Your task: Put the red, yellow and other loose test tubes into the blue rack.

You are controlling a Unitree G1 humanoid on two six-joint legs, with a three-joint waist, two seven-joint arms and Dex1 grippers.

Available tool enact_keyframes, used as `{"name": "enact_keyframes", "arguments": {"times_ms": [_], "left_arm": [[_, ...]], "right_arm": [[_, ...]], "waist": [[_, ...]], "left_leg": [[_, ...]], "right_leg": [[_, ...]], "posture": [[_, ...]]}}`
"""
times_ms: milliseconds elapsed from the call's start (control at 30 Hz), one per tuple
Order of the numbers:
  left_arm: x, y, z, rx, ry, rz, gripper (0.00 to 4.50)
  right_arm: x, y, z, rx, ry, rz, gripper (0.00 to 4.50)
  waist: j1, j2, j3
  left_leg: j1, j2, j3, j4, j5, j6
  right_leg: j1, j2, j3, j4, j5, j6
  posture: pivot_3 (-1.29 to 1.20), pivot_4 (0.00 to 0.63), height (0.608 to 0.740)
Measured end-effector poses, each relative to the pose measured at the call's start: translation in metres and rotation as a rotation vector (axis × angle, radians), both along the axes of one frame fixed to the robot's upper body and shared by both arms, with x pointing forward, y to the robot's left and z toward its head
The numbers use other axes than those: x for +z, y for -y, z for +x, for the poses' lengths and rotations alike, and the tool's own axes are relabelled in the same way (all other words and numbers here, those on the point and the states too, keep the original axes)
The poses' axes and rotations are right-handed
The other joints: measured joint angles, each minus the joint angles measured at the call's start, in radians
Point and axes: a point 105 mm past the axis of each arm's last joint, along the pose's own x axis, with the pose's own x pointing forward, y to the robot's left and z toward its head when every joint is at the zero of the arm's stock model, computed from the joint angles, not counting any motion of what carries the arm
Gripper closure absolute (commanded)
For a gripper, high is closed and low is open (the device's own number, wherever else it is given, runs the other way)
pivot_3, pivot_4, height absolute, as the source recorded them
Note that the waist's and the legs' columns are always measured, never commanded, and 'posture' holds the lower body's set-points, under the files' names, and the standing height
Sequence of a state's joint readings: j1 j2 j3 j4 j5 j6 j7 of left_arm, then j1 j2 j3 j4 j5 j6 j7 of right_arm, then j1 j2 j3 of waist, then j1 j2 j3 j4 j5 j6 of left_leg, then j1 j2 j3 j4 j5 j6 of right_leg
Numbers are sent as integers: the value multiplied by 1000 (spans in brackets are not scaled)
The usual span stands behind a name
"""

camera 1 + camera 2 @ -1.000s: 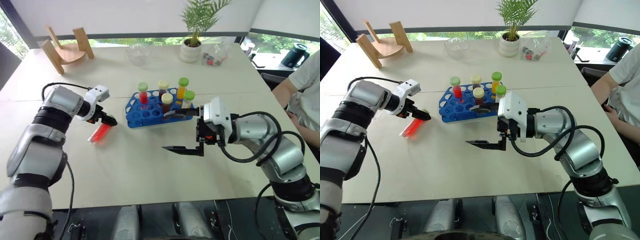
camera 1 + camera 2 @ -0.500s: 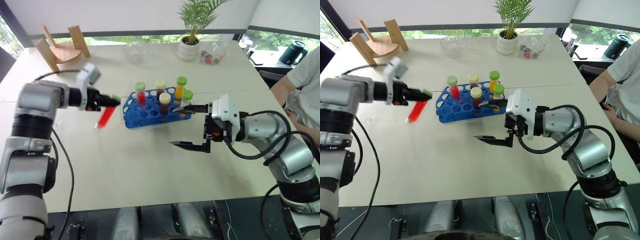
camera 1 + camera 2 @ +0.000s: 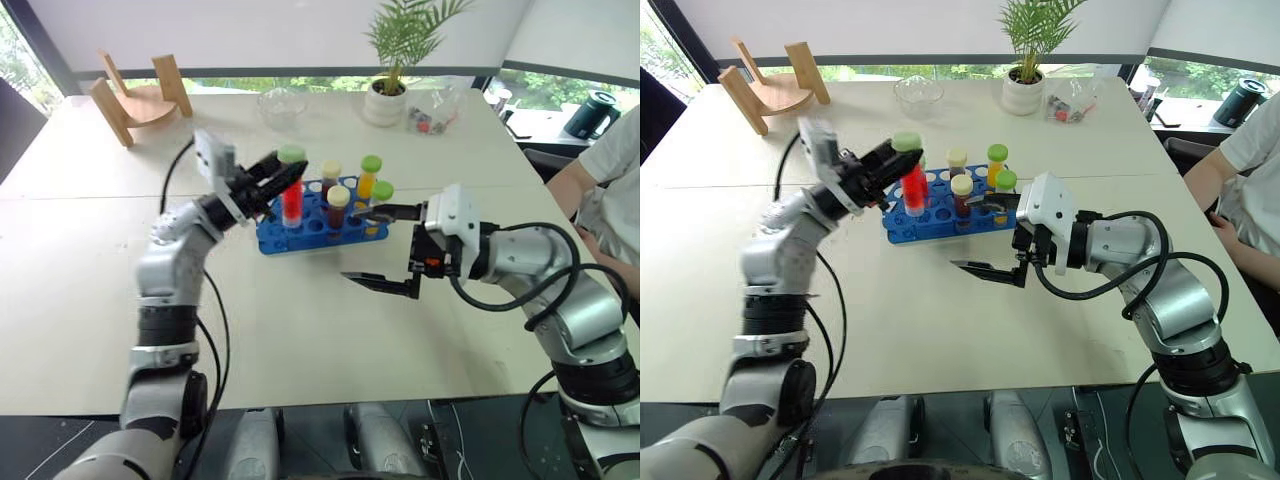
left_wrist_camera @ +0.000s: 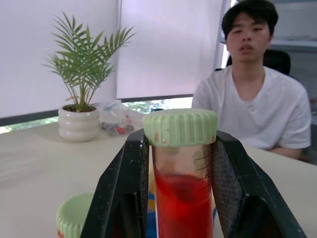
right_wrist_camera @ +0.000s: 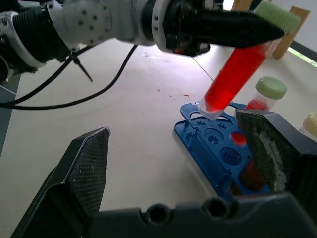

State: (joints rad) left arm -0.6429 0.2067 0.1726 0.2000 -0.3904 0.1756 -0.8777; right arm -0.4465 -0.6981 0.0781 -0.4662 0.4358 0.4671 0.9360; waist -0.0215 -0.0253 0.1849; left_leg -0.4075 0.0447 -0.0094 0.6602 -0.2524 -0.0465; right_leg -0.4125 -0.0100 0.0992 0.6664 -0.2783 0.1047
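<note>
1. Left hand [image 3: 285, 176] is clamped on a red test tube [image 3: 292, 200] with a pale green cap [image 3: 291, 154]; its two black fingers squeeze the tube just under the cap, as the left wrist view shows
2. Held tube hangs roughly upright, slightly tilted, over the left part of the blue rack [image 3: 300, 232], its lower end close above the rack's holes; the right wrist view shows the tip [image 5: 212, 108] right at the rack's near corner, and whether it touches cannot be told
3. Right hand [image 3: 385, 249] floats above the counter [image 3: 300, 330] just to the right of the rack, its fingers spread wide apart with nothing between them, one finger [image 3: 392, 212] up beside the rack's right end and the other [image 3: 378, 284] lower, over the bare counter
4. Blue rack sits near the middle of the counter and already carries several capped tubes: a dark brown one with a cream cap [image 3: 338, 204], an orange one with a green cap [image 3: 369, 173], another green-capped one [image 3: 381, 196] at the right end, and a cream-capped one [image 3: 330, 176] at the back
5. At the far edge of the counter stand a wooden stand [image 3: 140, 98], a clear glass bowl [image 3: 281, 104] and a potted palm [image 3: 388, 70]
6. A person in a white T-shirt [image 3: 610, 170] sits at the counter's right side
</note>
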Motion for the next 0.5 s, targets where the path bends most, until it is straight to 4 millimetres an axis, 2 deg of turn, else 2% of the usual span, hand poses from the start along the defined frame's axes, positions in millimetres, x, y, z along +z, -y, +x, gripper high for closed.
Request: {"name": "enact_keyframes", "arguments": {"times_ms": [200, 500], "left_arm": [[-21, -4, 12, 80, 52, 7, 3365], [-28, 9, 13, 54, 80, 8, 3365]], "right_arm": [[1, 1, 1, -19, 4, 6, 0], [1, 1, 1, -29, 7, 10, 0]], "waist": [[6, 0, 0], [7, 0, 0]], "left_leg": [[-1, 0, 0, 1, -2, 4], [0, 0, 0, 1, -3, 5]], "right_leg": [[0, 0, 0, -1, 0, 0], [1, 0, 0, -1, 0, 0]], "posture": [[0, 150, 740], [0, 150, 740]]}}
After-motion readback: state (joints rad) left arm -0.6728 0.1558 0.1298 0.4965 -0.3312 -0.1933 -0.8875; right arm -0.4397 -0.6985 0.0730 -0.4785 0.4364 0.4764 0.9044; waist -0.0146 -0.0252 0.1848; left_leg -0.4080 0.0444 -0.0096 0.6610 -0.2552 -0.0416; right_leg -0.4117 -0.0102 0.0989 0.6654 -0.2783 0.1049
